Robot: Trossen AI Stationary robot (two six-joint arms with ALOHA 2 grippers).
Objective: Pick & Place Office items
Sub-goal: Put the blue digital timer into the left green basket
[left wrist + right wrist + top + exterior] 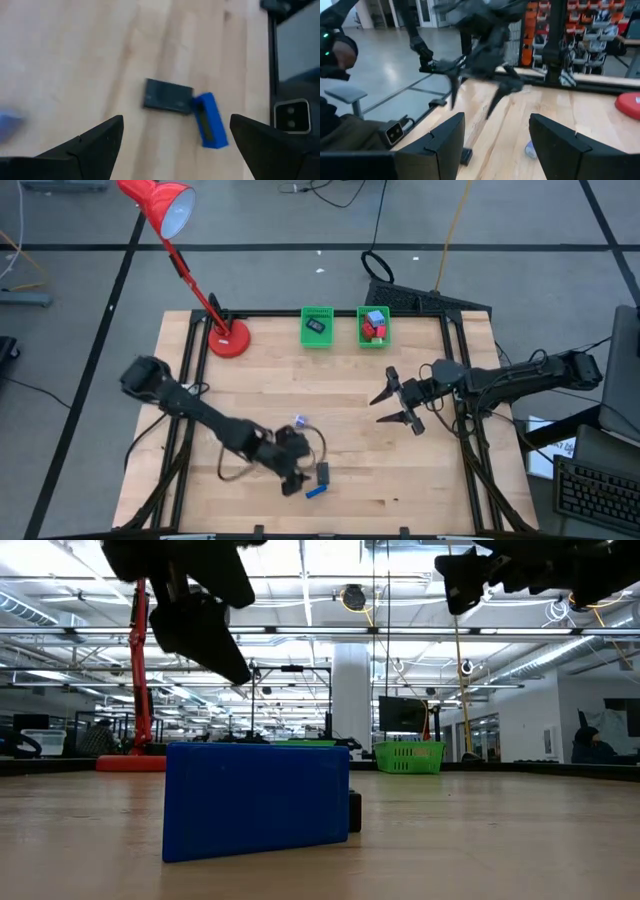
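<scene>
A black oblong (167, 96) and a dark blue oblong (210, 120) lie end to end near the table's near edge. The low view shows the blue one (255, 800) standing on its long edge, with the black one (354, 810) behind it. My left gripper (176, 119) hovers open above them, touching nothing, and appears beside them in the high view (292, 478). A small pale blue piece (298, 422) lies farther in. My right gripper (395, 405) is open and raised right of centre. Two green baskets hold a black piece (316, 325) and red blocks with a pale cube (374, 325).
The red lamp's base (228, 340) stands at the far left, left of the green baskets (317, 338) (374, 341) on the far edge. A black frame (455, 430) borders the table. Bare wood lies between the two grippers. A person (340, 55) stands beyond the table.
</scene>
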